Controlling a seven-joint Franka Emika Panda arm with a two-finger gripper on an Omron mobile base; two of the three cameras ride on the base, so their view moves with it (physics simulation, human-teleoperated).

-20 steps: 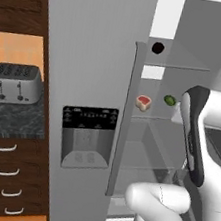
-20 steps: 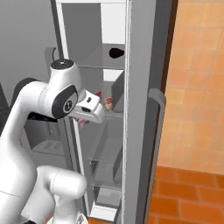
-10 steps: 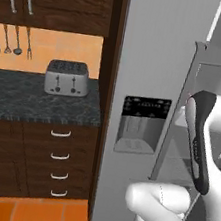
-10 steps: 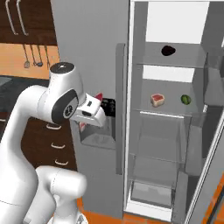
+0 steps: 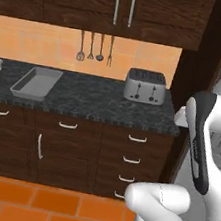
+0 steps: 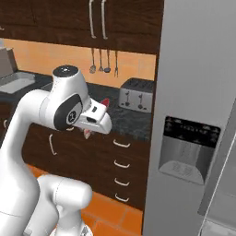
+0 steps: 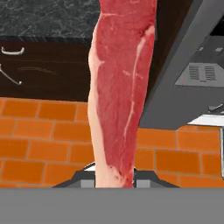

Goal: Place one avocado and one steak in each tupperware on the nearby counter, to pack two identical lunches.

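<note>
The jaws (image 7: 114,177) are clamped on one steak (image 7: 120,87), their tips hidden behind it; in the right base view the meat is a red sliver by the hand. The base has turned from the open fridge shown earlier toward the desk (image 5: 93,102), where one tupperware (image 5: 36,81) lies and a second is cut off at the left edge.

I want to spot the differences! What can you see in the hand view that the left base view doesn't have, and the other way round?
In the hand view: a long red steak pinched upright between the fingers, and a grey fridge beside it.

In the left base view: a grey tray and a silver toaster on the counter, with utensils hanging on the wall.

In both: that speckled counter, dark drawers and the orange tiled floor.
</note>
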